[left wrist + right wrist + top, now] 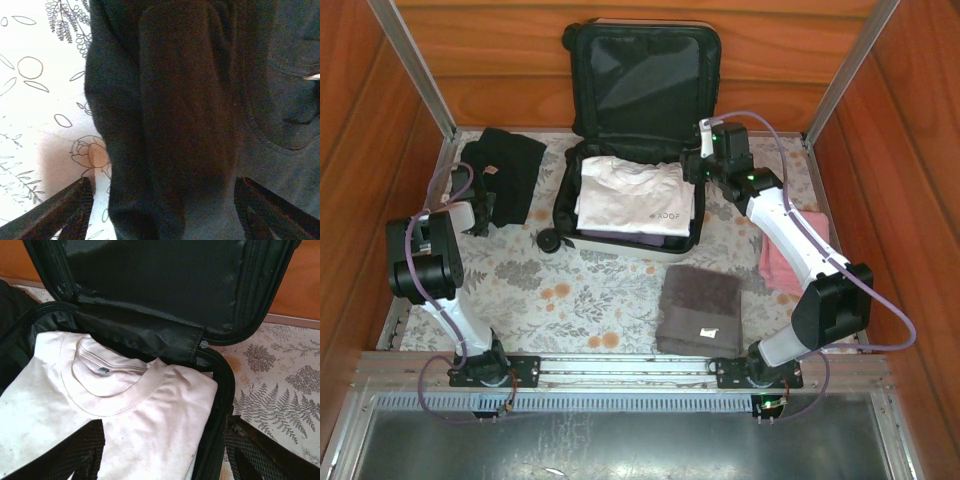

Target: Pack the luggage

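A wood-panelled enclosure is surrounding a table [580,290] that is wearing a floral cloth. Nearest the arm bases, a folded grey-brown towel [698,310] is lying flat, with a pink cloth [790,265] lying beside the right arm.

Further in on the left, the left gripper [165,220] is hovering low over a black garment [505,170], its fingers spread wide to either side of a thick fold and clamping nothing.

At the far middle, the luggage [640,70] is sitting open, its lid leaning against the back wall. A folded white T-shirt [635,195] is lying in the lower half. The right gripper [165,460] is hanging over the suitcase's right corner with its fingers apart and nothing between them. One finger is over the shirt and the other seems to be outside the rim.

If the left gripper pinches just the top fold, the garment is likely to unfurl and drag along the cloth. A right gripper straddling the rim risks snagging the shell, shifting the case or tipping the lid down.
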`<act>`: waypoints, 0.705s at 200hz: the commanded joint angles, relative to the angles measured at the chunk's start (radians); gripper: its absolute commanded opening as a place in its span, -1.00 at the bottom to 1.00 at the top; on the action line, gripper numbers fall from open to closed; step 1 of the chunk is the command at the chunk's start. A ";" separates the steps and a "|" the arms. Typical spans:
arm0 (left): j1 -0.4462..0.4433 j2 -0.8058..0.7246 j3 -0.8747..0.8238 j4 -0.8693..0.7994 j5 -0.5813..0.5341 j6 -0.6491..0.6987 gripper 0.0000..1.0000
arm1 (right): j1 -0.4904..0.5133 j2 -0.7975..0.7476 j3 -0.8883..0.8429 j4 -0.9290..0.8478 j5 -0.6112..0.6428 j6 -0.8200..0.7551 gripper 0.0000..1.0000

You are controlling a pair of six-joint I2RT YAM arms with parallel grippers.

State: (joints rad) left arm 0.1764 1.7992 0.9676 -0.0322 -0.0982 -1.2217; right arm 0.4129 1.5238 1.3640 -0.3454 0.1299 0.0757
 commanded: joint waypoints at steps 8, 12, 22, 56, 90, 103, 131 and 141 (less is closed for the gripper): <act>0.005 -0.054 -0.087 0.009 -0.013 -0.023 0.75 | 0.007 -0.014 -0.018 -0.003 0.006 -0.019 0.36; 0.006 -0.056 -0.091 0.012 -0.016 -0.017 0.81 | 0.007 -0.012 -0.016 -0.003 0.003 -0.018 0.36; 0.010 -0.045 -0.080 0.014 -0.007 -0.003 0.92 | 0.008 -0.005 -0.013 -0.003 -0.003 -0.016 0.36; 0.014 0.046 -0.010 0.016 0.040 -0.023 0.91 | 0.010 0.003 -0.005 -0.013 -0.009 -0.010 0.35; 0.012 0.128 0.031 0.027 0.036 -0.046 0.68 | 0.012 -0.017 -0.021 -0.025 0.009 -0.017 0.36; 0.012 0.149 0.040 0.033 0.032 -0.054 0.50 | 0.012 -0.023 -0.024 -0.030 0.013 -0.021 0.35; 0.012 0.185 0.068 0.040 0.023 -0.062 0.19 | 0.013 -0.033 -0.030 -0.033 0.019 -0.022 0.35; 0.012 0.189 0.074 0.038 0.017 -0.062 0.14 | 0.013 -0.036 -0.033 -0.035 0.020 -0.021 0.35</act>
State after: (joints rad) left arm 0.1768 1.9133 1.0489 0.0807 -0.0933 -1.2552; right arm 0.4194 1.5238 1.3472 -0.3660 0.1337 0.0692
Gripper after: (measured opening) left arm 0.599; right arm 0.678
